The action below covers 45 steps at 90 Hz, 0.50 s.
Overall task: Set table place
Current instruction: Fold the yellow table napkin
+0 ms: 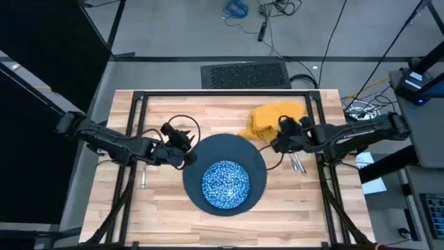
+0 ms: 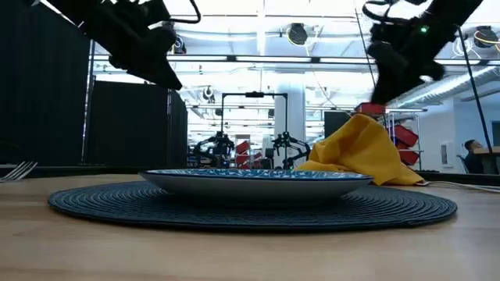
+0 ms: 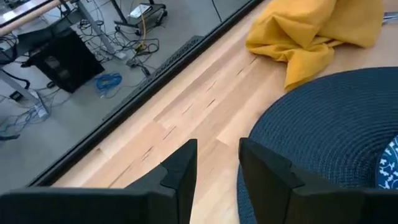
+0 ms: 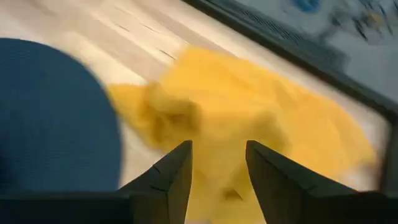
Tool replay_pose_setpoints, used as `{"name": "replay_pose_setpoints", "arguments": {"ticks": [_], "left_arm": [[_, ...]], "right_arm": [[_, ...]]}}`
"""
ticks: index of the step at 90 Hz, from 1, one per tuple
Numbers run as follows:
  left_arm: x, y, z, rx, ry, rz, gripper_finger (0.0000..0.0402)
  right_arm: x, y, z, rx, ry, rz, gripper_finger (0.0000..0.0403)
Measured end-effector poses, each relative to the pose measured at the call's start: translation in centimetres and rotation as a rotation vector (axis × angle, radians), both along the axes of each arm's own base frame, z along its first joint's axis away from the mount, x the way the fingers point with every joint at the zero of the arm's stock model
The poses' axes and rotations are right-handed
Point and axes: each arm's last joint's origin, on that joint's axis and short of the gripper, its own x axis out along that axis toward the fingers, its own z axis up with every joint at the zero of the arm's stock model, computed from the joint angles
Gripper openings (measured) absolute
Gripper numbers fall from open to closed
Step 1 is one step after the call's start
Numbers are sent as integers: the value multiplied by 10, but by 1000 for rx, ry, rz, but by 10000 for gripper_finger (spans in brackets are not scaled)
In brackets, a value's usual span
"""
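Blue-and-white speckled dish (image 1: 225,184) centred on round dark woven placemat (image 1: 225,173) mid-bench (image 1: 166,219), crumpled mustard napkin (image 1: 275,119) just behind it, left gripper (image 1: 189,157) at the mat's left edge, fingers (image 3: 180,171) narrowly parted, empty, right gripper (image 1: 275,144) beside the napkin, fingers (image 4: 171,174) parted, empty, fork (image 1: 143,178) far left, cutlery (image 1: 298,164) right.

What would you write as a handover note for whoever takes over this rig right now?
Left gripper: jaws open, empty, above the placemat's left edge.
Right gripper: jaws open, empty, over the crumpled napkin.
Done: speckled dish sits centred on the placemat; fork lies to its left.
Left: napkin still unfolded behind the placemat; remaining cutlery lies loose on the right, to be arranged.
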Motion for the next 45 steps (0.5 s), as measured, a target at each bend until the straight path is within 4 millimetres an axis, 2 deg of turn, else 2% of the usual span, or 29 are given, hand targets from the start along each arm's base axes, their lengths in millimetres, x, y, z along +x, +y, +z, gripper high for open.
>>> {"name": "replay_pose_setpoints", "arguments": {"ticks": [21,30,45], "left_arm": [[3,-1,-8,-4,47,-8,107],[3,-1,-9,-3,52,-9,107],[4,-1,-9,-4,48,-8,107]], "right_arm": [[-13,-2,-6,179,52,-126,141],[-14,-2,-6,211,73,-115,141],[-10,1,-12,259,194,-3,141]]}}
